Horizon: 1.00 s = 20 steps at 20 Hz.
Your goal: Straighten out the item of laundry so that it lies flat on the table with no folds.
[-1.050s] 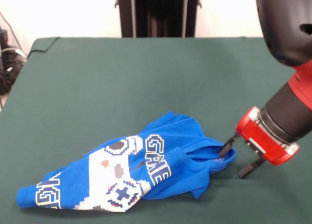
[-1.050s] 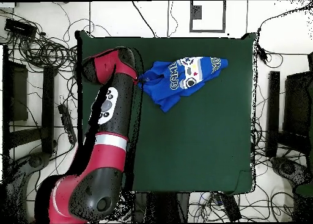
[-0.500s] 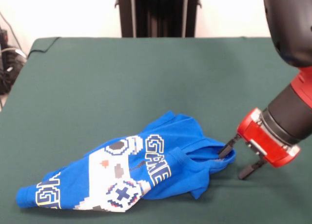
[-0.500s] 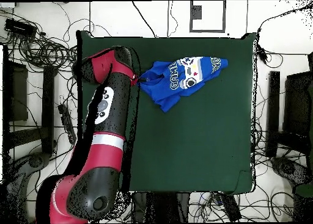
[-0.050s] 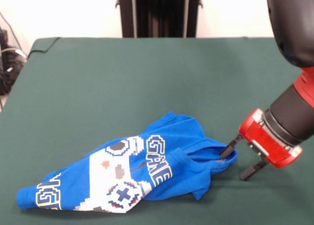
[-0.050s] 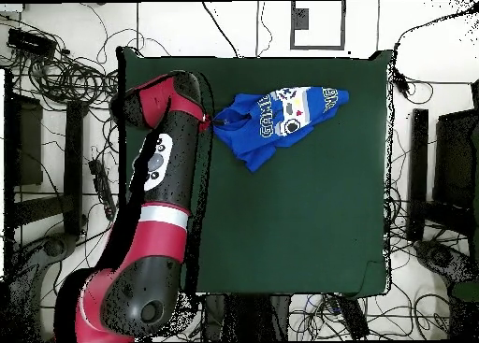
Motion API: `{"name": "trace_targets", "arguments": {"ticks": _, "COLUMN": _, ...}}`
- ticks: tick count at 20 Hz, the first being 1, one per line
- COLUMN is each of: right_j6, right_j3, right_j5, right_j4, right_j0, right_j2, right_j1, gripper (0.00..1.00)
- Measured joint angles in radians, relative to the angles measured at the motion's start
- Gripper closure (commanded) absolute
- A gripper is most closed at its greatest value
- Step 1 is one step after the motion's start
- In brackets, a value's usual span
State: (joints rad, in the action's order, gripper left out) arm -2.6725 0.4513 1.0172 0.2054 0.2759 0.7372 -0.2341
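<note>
The item of laundry (image 5: 147,168) is a bright blue T-shirt, bunched and folded on the green table (image 5: 122,78) near its front edge. Its game-controller print and pixel lettering face up. In the overhead view the shirt (image 6: 281,120) lies near the table's top edge. My gripper (image 5: 232,166) is low at the shirt's right end and open. One black finger (image 5: 227,150) touches the crumpled blue edge there, while the other finger (image 5: 251,169) stands on bare felt beside it. From overhead the gripper (image 6: 213,124) is at the shirt's left tip.
The red and black arm (image 6: 164,190) runs along the table's left side in the overhead view. Cables (image 6: 65,73) and dark equipment lie on the floor around the table. A black column (image 5: 159,12) rises behind the far edge.
The arm's upper part has shifted slightly outward, away from the shirt. The gripper has stayed almost in place at the shirt's edge, and the shirt has not moved.
</note>
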Motion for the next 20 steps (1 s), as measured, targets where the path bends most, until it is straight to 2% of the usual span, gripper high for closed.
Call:
{"name": "trace_targets", "arguments": {"ticks": 1, "right_j6": 0.000, "right_j3": 0.001, "right_j5": -0.003, "right_j4": 0.000, "right_j0": 0.000, "right_j2": 0.000, "right_j1": 0.000, "gripper": 0.00}}
{"name": "trace_targets", "arguments": {"ticks": 2, "right_j6": 0.000, "right_j3": 0.001, "right_j5": -0.007, "right_j4": 0.000, "right_j0": 0.000, "right_j2": -0.001, "right_j1": 0.000, "gripper": 1.00}}
{"name": "trace_targets", "arguments": {"ticks": 15, "right_j6": 0.000, "right_j3": 0.009, "right_j5": -0.038, "right_j4": 0.000, "right_j0": 0.001, "right_j2": 0.000, "right_j1": -0.005, "gripper": 1.00}}
{"name": "trace_targets", "arguments": {"ticks": 20, "right_j6": 0.000, "right_j3": 0.052, "right_j5": -0.072, "right_j4": 0.000, "right_j0": 0.015, "right_j2": -0.005, "right_j1": 0.011, "gripper": 1.00}}
